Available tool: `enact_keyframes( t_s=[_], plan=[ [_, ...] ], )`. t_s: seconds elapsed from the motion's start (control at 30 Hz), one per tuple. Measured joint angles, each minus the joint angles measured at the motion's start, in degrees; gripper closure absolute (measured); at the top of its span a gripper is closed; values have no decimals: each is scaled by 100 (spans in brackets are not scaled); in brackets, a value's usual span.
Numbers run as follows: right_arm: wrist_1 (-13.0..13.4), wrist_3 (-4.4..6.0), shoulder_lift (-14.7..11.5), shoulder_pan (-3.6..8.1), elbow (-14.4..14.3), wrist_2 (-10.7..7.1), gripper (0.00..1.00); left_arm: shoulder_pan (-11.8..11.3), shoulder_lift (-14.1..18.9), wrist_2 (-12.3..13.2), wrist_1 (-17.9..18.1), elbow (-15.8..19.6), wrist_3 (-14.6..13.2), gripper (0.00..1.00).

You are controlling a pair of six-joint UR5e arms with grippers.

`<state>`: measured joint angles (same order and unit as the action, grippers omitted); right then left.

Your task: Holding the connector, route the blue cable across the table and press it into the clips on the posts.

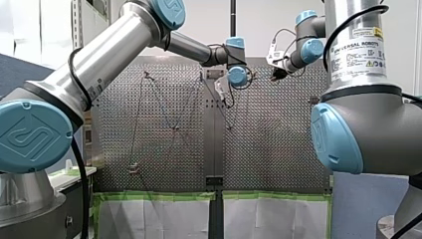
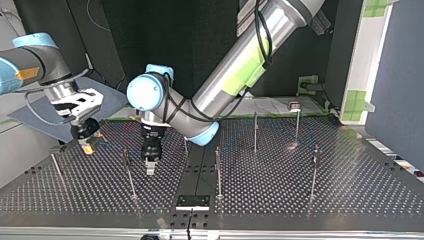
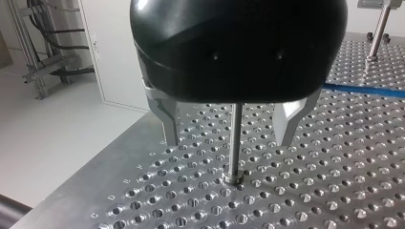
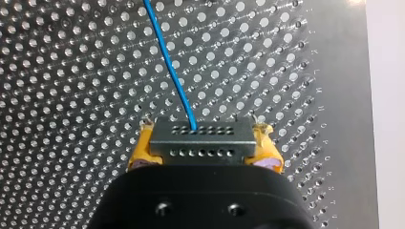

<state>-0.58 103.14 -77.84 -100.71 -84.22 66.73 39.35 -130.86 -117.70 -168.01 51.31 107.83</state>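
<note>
Two grippers above the perforated table (image 3: 334, 191). Left gripper (image 3: 228, 138): metal fingers spread, straddling a post (image 3: 234, 162), probably lining up on its clip. Right gripper (image 4: 204, 153): yellow pads clenched on the connector (image 4: 200, 140), so the blue cable (image 4: 169, 67) trails straight ahead for routing.

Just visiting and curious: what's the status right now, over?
Right pincer shut on connector, blue cable running from it. Left pincer open, post between its fingers. No obstruction seen.

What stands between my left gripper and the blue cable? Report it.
Nothing visible. My left gripper is open, astride a thin post; the blue cable runs over the perforated table beyond one finger, with only bare table between them.
</note>
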Motion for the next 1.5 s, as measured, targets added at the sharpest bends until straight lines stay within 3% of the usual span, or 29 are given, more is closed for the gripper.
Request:
enact_keyframes(
  t_s=[0.33, 0.77, 1.17, 1.5],
  plan=[
    [0, 0, 0, 0, 0, 1, 100, 16, 18, -18, -17, 18, 17, 3],
    [0, 0, 0, -1, 0, 0, 100, 139, 467, -158, -329, 554, 235, 3],
    [0, 0, 0, -1, 0, 0, 100, 143, 485, -156, -337, 600, 240, 3],
    [0, 0, 0, 0, 0, 0, 100, 236, 855, 217, -417, 971, 565, 3]
  ],
)
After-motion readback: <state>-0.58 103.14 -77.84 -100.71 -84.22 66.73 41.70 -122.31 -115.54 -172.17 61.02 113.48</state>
